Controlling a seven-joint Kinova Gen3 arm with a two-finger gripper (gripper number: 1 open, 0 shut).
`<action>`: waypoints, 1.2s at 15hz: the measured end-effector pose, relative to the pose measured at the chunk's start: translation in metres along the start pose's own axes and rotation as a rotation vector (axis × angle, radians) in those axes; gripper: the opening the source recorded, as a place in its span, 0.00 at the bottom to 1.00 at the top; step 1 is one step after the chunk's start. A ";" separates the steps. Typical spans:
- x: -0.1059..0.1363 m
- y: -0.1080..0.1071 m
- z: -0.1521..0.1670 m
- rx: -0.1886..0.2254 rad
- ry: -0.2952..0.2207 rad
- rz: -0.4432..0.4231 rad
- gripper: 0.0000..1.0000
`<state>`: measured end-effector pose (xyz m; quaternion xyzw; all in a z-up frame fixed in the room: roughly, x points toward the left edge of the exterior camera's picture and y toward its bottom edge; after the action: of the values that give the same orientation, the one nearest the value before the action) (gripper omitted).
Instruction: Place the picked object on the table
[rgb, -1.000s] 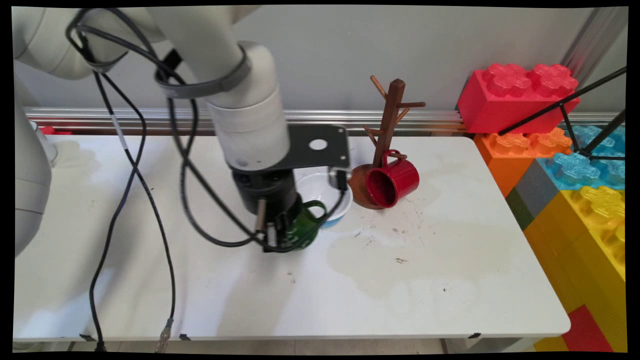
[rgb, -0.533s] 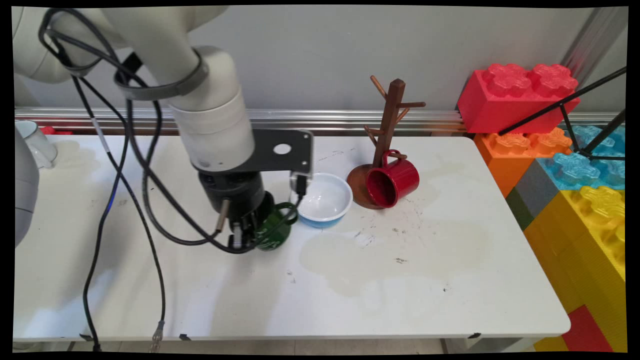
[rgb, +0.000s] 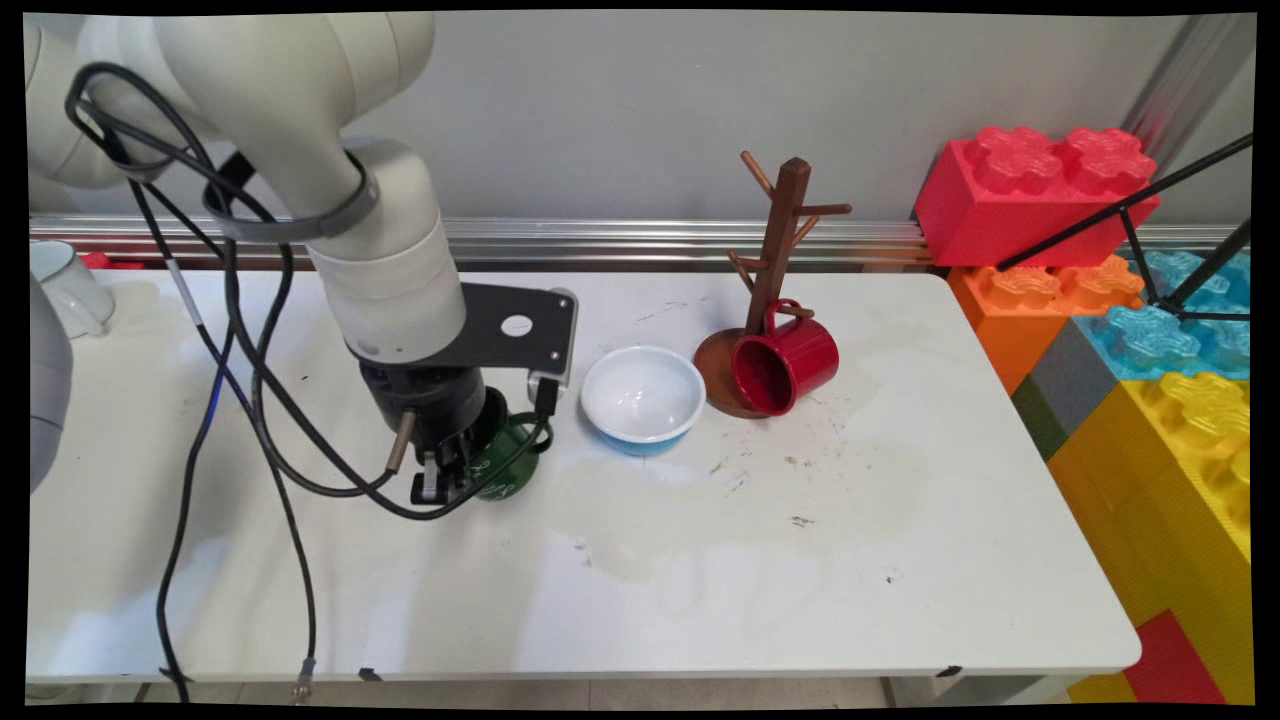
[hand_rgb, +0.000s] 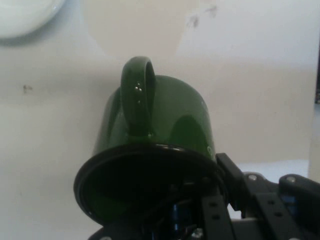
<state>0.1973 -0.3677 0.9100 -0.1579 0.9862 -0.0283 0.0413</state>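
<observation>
The black gripper (rgb: 445, 485) is closed on the rim of a green mug (rgb: 505, 465) and holds it at a tilt over the white table (rgb: 700, 560), so the mug is left of the middle of the table. In the hand view the green mug (hand_rgb: 155, 150) fills about a third of the picture (its dark rim is right by the camera), its handle (hand_rgb: 139, 95) points up and away, and one finger (hand_rgb: 232, 182) presses on the outside of the rim while the other is hidden inside the mug. I cannot tell if the bottom of the mug touches the table or hangs just above it. Just to the right of the mug sits a white bowl (rgb: 642, 396) with a blue outside, close to it but not touching. A bit of that bowl (hand_rgb: 22, 15) shows in the top left corner of the hand view. Next to the bowl on the right is a brown wooden mug tree (rgb: 775, 270) on a round base. A red mug (rgb: 783, 362) hangs by its handle on a low branch of the tree, with its open mouth facing the front of the table. A white cup (rgb: 65, 285) stands far off at the left edge of the table. Big toy blocks (rgb: 1130, 300) in red, orange, blue and yellow are stacked past the right end of the table. Black cables (rgb: 240, 400) hang down from the arm over the left part of the table.
</observation>
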 end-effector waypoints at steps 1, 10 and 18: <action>-0.001 0.000 0.004 0.002 -0.006 0.000 0.00; 0.001 0.000 0.032 0.010 -0.045 -0.014 0.00; 0.012 0.001 0.049 0.014 -0.072 -0.042 0.00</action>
<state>0.1903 -0.3730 0.8605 -0.1793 0.9803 -0.0306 0.0771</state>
